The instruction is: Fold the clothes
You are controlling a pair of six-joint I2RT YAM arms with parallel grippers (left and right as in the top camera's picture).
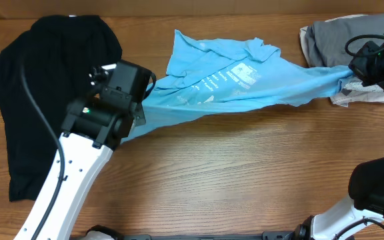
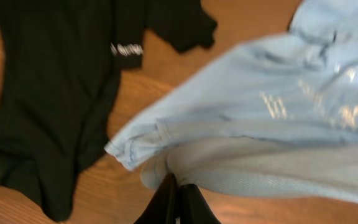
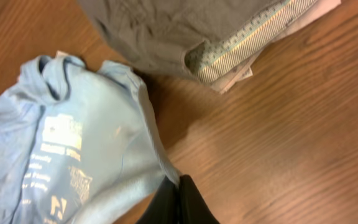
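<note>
My left gripper (image 1: 141, 113) and right gripper (image 1: 348, 72) are each clenched on an opposite edge of the light blue T-shirt (image 1: 225, 83), which stretches between them with its white lettering up. The black shirt (image 1: 39, 100) lies spread just beside my left gripper, on the side away from the blue one. A gray folded pile (image 1: 339, 37) sits just beside my right gripper.

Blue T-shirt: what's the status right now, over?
Left gripper shut on blue T-shirt; right gripper shut on its other end. Shirt stretched between them, not yet folded. Black shirt near left gripper, grey clothes pile near right gripper.
</note>
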